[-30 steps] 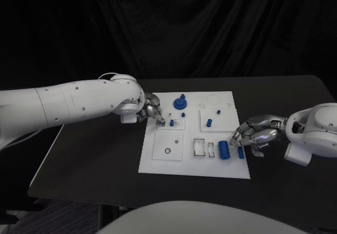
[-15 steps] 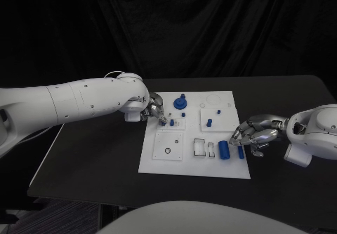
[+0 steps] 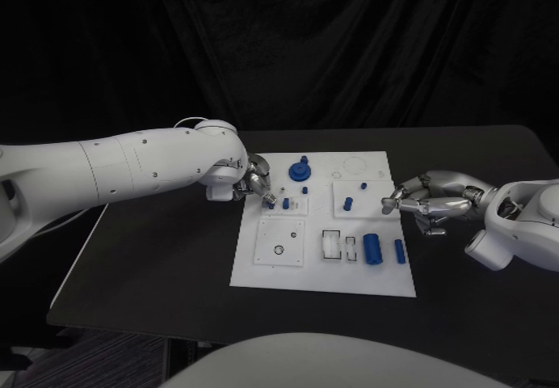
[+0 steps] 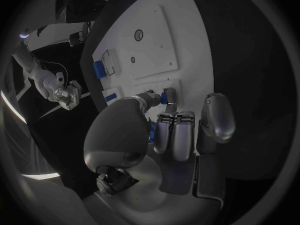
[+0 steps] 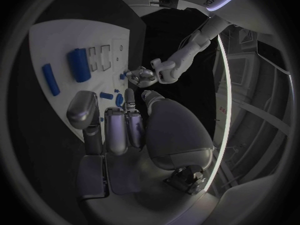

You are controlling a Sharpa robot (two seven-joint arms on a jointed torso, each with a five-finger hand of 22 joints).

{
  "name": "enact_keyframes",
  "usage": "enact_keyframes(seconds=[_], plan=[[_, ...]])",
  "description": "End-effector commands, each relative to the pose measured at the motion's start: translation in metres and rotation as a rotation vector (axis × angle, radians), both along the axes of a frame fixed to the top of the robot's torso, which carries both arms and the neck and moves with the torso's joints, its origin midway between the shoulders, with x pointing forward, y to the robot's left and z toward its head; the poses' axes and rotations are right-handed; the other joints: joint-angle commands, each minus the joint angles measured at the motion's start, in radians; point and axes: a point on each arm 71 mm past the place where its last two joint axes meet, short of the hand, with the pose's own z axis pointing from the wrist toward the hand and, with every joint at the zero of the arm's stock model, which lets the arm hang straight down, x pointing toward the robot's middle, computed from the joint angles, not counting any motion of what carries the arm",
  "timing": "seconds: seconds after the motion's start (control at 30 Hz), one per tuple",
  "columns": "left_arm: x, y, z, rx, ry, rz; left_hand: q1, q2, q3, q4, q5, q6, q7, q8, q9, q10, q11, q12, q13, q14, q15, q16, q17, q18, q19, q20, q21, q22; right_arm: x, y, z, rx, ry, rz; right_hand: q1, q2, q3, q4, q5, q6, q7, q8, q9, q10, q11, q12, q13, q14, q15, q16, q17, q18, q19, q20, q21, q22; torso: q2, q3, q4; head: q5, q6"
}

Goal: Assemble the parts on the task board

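While the task board [image 3: 326, 279] lies flat in the middle of the black table [image 3: 163, 250], bare matte tabletop runs round all four of its edges, broadest on the sides toward the two arms. It is a white rectangular plate, smooth, divided into raised square panels and shallow cut-outs.

Left hand [image 3: 254, 184]: silver, glossy, positioned over the board's left edge toward the far end. Its fingertips [image 4: 164, 96] close on a small blue peg [image 4: 165, 95] at a square panel; the left wrist view shows the peg pinched between thumb and finger, with the remaining fingers curled.

Right hand [image 3: 429, 204]: positioned at the board's right edge, about midway along it and above the surface. Fingers are curled inward; the head view shows nothing between them, and the right wrist view shows nothing there either, so nothing is held.

Parts on the board: a blue round gear-like piece [image 3: 300, 171] near the far edge; a thick blue cylinder [image 3: 371, 248] lying on its side toward the near right corner; a slimmer blue bar [image 3: 398, 251] just beside it, closer to the right edge; two rectangular slots [image 3: 339, 244] beside the cylinder, toward the board's centre. A small blue pin [image 3: 346, 204] stands upright in the right square panel.
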Motion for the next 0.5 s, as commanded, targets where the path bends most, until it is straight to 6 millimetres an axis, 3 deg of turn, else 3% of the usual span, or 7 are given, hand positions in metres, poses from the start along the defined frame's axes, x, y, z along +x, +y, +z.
enact_keyframes(seconds=[0.03, 0.27, 0.5], plan=[[-0.0014, -0.0002, -0.0004, 0.009, 0.025, -0.010, 0.003, 0.012, 0.003, -0.008, 0.001, 0.012, -0.020, -0.002, 0.001, 0.104, -0.003, 0.004, 0.263, 0.104, -0.006, -0.001, 0.263, -0.002, -0.003, 0.001, -0.002, 0.155, 0.0068, -0.0026, 0.0152, 0.192, -0.115, -0.105, -0.015, 0.011, -0.007, 0.007, 0.012, 0.011, -0.006, 0.013, 0.010, 0.023, -0.007, 0.007, 0.065, 0.041, -0.012, 0.017, 0.053, -0.018, 0.017, -0.007, 0.033, 0.022, -0.001, 0.0002, -0.0001, -0.001, 0.000], [-0.0021, -0.0004, -0.0012, 0.027, 0.041, -0.013, 0.005, 0.011, 0.004, -0.014, 0.004, 0.013, -0.020, -0.004, 0.001, 0.104, -0.003, 0.004, 0.263, 0.104, -0.006, -0.001, 0.263, -0.002, -0.004, 0.001, -0.003, 0.155, 0.0101, -0.0085, 0.0213, 0.253, -0.181, -0.155, -0.020, 0.021, -0.013, 0.007, 0.042, 0.023, -0.017, 0.032, 0.026, 0.050, -0.018, 0.016, 0.099, 0.052, -0.022, 0.037, 0.083, -0.027, 0.036, -0.017, 0.075, 0.050, 0.000, -0.0005, 0.0024, -0.001, 0.000], [-0.0019, -0.0008, -0.0014, 0.031, 0.042, -0.012, 0.005, 0.011, 0.004, -0.014, 0.004, 0.013, -0.020, -0.004, 0.001, 0.104, -0.003, 0.004, 0.263, 0.104, -0.006, -0.001, 0.263, -0.002, -0.004, 0.001, -0.003, 0.155, 0.0130, -0.0113, 0.0208, 0.250, -0.183, -0.172, -0.018, 0.024, -0.012, 0.006, 0.051, 0.017, -0.018, 0.031, 0.029, 0.049, -0.019, 0.015, 0.096, 0.052, -0.024, 0.034, 0.078, -0.026, 0.034, -0.019, 0.072, 0.049, 0.000, -0.0011, 0.0015, 0.000, 0.000]])
